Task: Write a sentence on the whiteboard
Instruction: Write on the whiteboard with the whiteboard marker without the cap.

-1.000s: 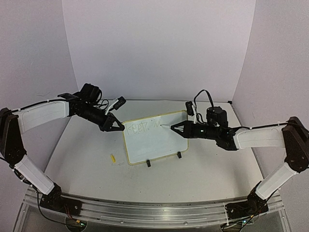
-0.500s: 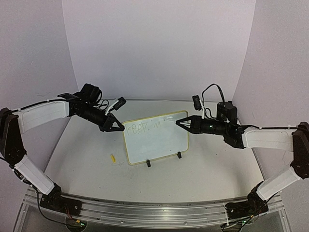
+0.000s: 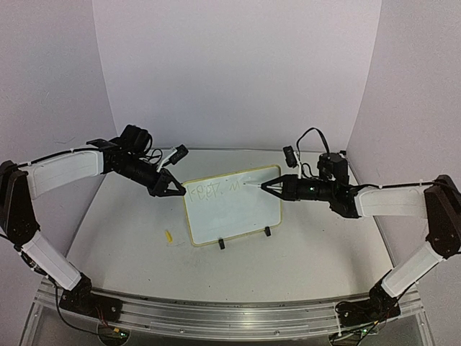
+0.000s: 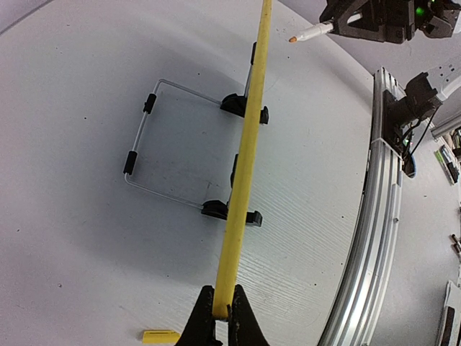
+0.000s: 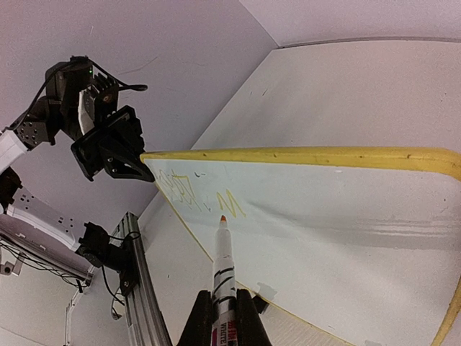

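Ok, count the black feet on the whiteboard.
2, both on the whiteboard's bottom edge: one foot toward its left end, the other toward the right. None looks hidden.

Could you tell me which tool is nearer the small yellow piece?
Left. The left tool grips the whiteboard just beyond the yellow piece; the right tool is far across it.

1. L arm is raised fr. near-left base, elbow bent, forearm reached inward.
2. L hand [image 3: 179, 191] is clamped tight on the whiteboard [image 3: 232, 213] rim.
3. R arm is bent likewise, forearm stretched leftward, approx. level.
4. R hand [image 3: 262, 187] is closed on a marker [image 5: 222, 252], pointed left.
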